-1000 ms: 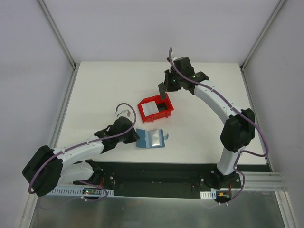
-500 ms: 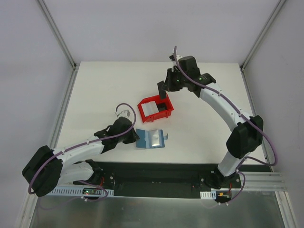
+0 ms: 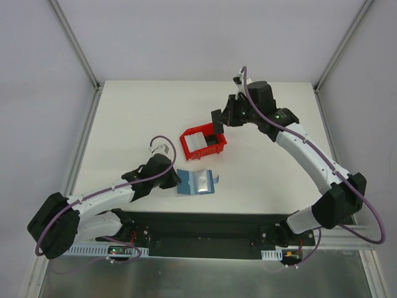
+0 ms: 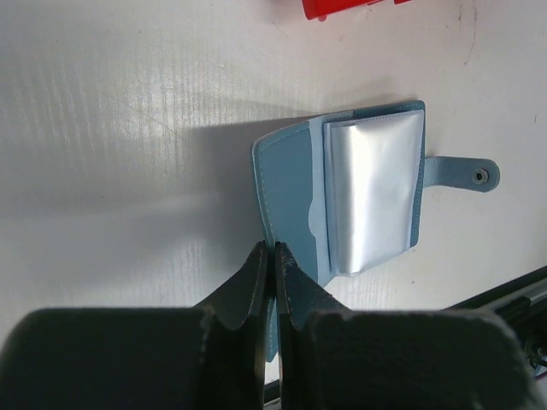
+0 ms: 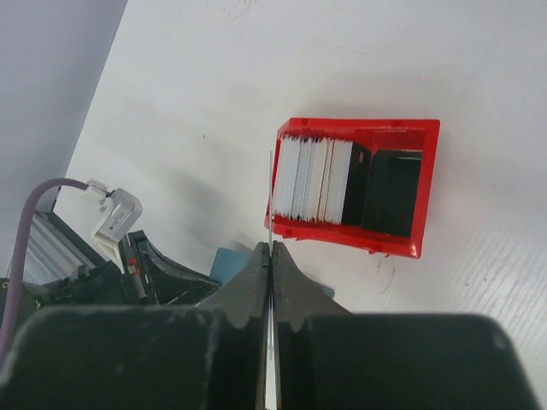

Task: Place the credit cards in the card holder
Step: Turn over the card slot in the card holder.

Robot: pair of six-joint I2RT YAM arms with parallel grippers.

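Note:
The teal-blue card holder (image 3: 198, 181) (image 4: 295, 184) lies open on the white table, a shiny pocket on its right half and its clasp tab (image 4: 466, 173) pointing right. My left gripper (image 3: 177, 180) (image 4: 273, 256) is shut on the edge of its left flap. A stack of white credit cards (image 3: 196, 142) (image 5: 314, 179) stands on edge in the red bin (image 3: 205, 153) (image 5: 359, 126). My right gripper (image 3: 217, 119) (image 5: 270, 252) hovers above the bin's far right side, shut on one thin card (image 5: 270, 196) seen edge-on.
A black block (image 5: 391, 192) fills the bin's other end. The bin sits just beyond the card holder. A metal rail (image 3: 205, 226) runs along the table's near edge, and frame posts (image 3: 74, 43) stand at the back corners.
My right arm has swung its wrist and elbow to the right and lifted the gripper off the bin, still shut. The left arm and the card holder have stayed put.

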